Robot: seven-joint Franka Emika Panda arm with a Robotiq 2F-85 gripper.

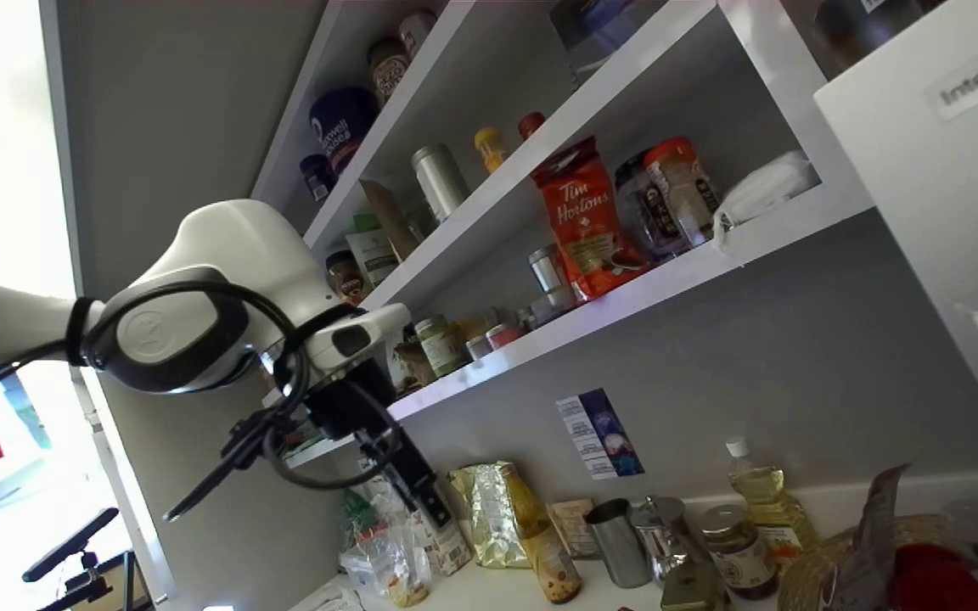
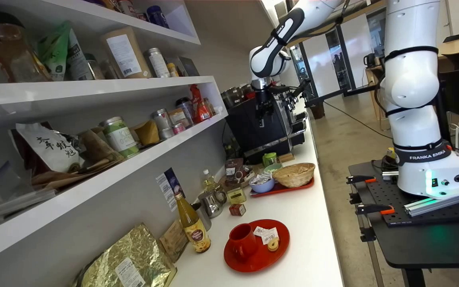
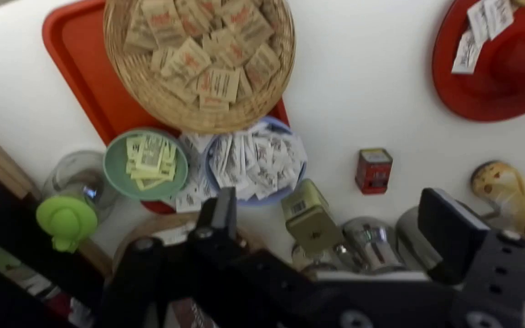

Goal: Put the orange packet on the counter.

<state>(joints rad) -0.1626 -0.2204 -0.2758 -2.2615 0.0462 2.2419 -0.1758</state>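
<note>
One orange packet (image 1: 591, 225) stands on wall shelf (image 1: 676, 277), beside two jars (image 1: 681, 193). Bench (image 2: 309, 239) lies below shelf, bearing red plate (image 2: 264, 261) and bottle (image 2: 197, 235). Tool (image 3: 331, 202) spread wide, hanging apart from shelf.

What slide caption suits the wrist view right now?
Open hand above the white counter: tan sachets in a wicker basket, yellow sachets in a green bowl, white sachets in a blue bowl.
</note>
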